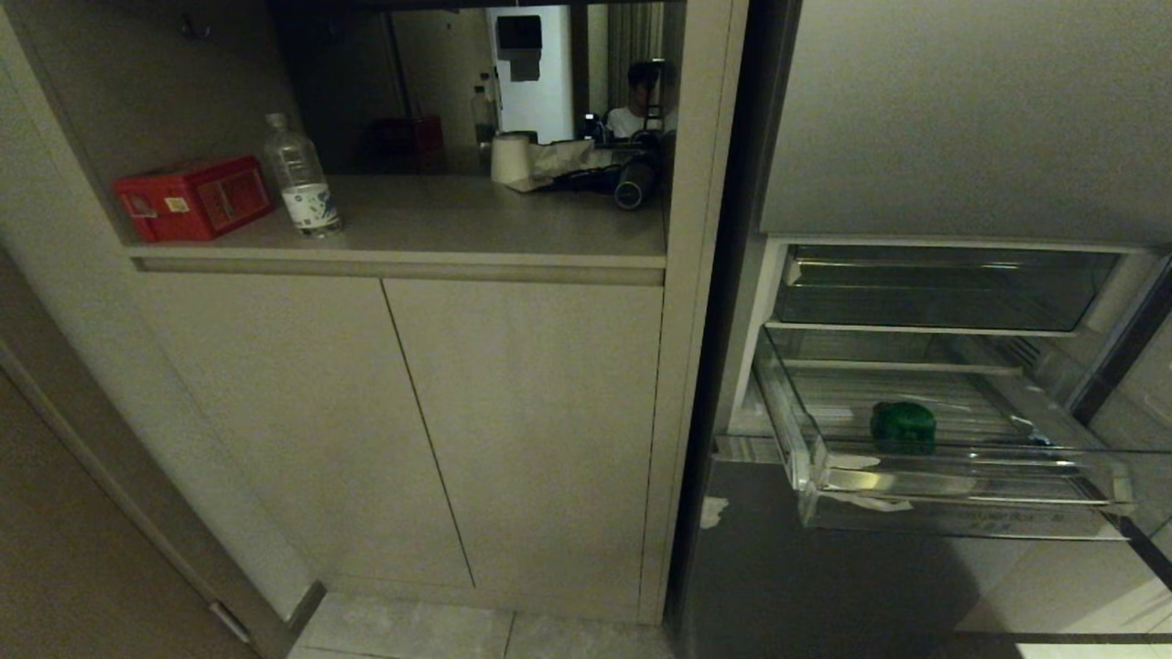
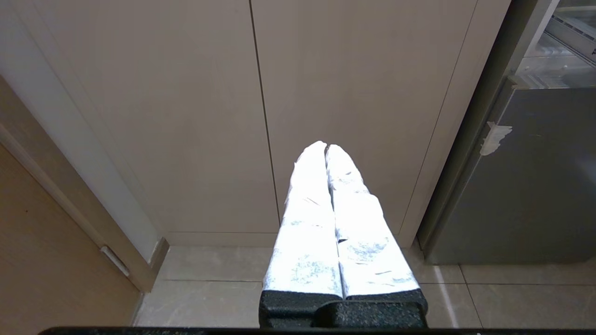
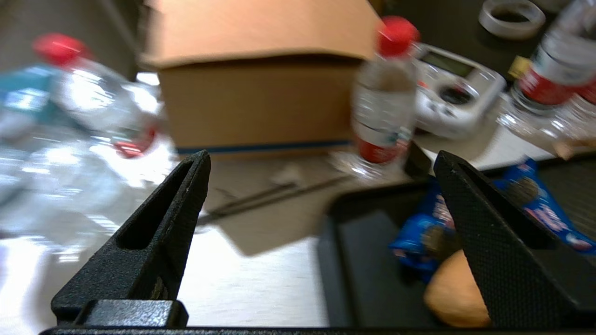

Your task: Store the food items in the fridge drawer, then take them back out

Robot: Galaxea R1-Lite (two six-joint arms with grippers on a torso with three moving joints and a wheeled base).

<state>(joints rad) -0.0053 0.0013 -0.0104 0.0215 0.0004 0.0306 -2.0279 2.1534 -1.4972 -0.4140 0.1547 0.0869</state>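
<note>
My right pincer [image 3: 321, 163] stands wide apart and holds nothing, hanging over a pale table [image 3: 251, 274]. Just under its one finger, in a black tray [image 3: 358, 260], lies the round orange-brown food piece [image 3: 449, 293], with blue snack packets [image 3: 419, 232] beside it. Beyond them stand a red-capped water bottle [image 3: 384, 97], a brown cardboard box [image 3: 260, 79] and a white device [image 3: 454, 88].

My left pincer [image 2: 326, 145] is pressed together, empty, pointing at the pale cabinet doors [image 2: 260, 107] low above the tiled floor [image 2: 214, 298].

In the head view neither arm shows. The fridge drawer [image 1: 952, 485] is pulled out, and the dark green lumpy food piece [image 1: 903, 423] sits on its ribbed floor. A shallower clear tray [image 1: 934, 302] lies above it. Farther left, a shelf [image 1: 439, 224] holds a red box [image 1: 192, 197] and another bottle [image 1: 300, 178]
</note>
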